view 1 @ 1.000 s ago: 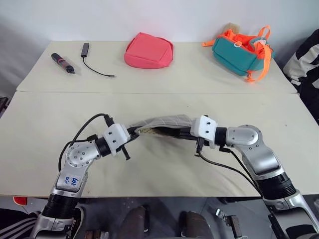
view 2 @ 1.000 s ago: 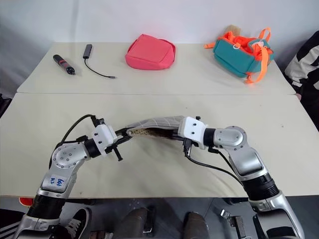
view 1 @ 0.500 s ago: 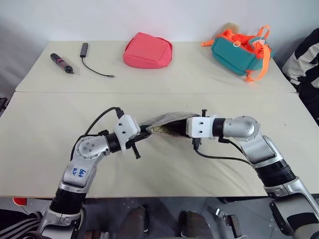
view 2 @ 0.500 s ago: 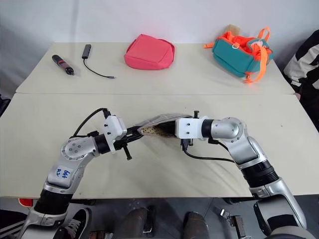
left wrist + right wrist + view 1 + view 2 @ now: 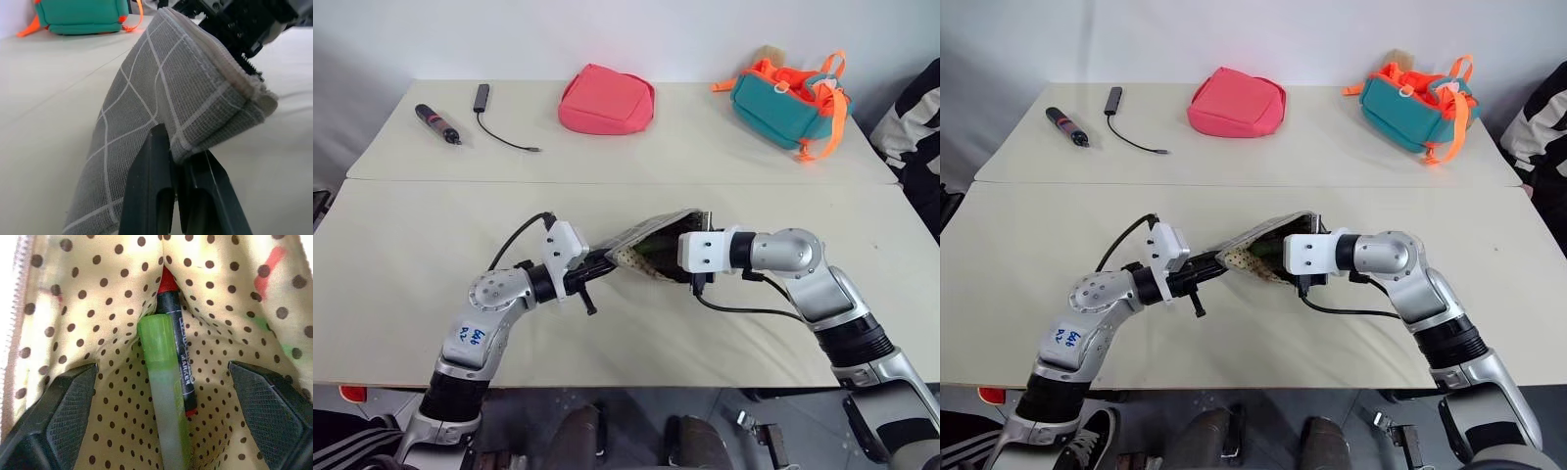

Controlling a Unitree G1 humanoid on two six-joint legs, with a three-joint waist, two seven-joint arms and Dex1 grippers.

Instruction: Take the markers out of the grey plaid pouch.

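Left jaws [image 5: 178,161]: together, clamped on one edge of the pouch [image 5: 161,112], holding it above the surface [image 5: 411,255].
Right jaws [image 5: 161,382]: wide apart, both fingers [image 5: 58,411] inside the mouth of the pouch, one at each side of the markers, not touching them.
Markers: two, lying side by side in the fold of the dotted tan lining; the green one [image 5: 164,401] touches the red one [image 5: 177,357], which has a dark body with white letters and a red tip deeper in the pouch.
Pouch: grey with white grid lines, between the two grippers in the middle of the near surface, tilted, its open mouth toward the right gripper [image 5: 677,257].
Pink pouch [image 5: 606,100]: on the far surface, well apart from the arms.
Teal bag [image 5: 785,96]: far right, with orange straps.
Black tool [image 5: 436,123]: far left, near a small black stick with a cable [image 5: 499,133].
Person [image 5: 913,127]: a striped sleeve at the right edge.
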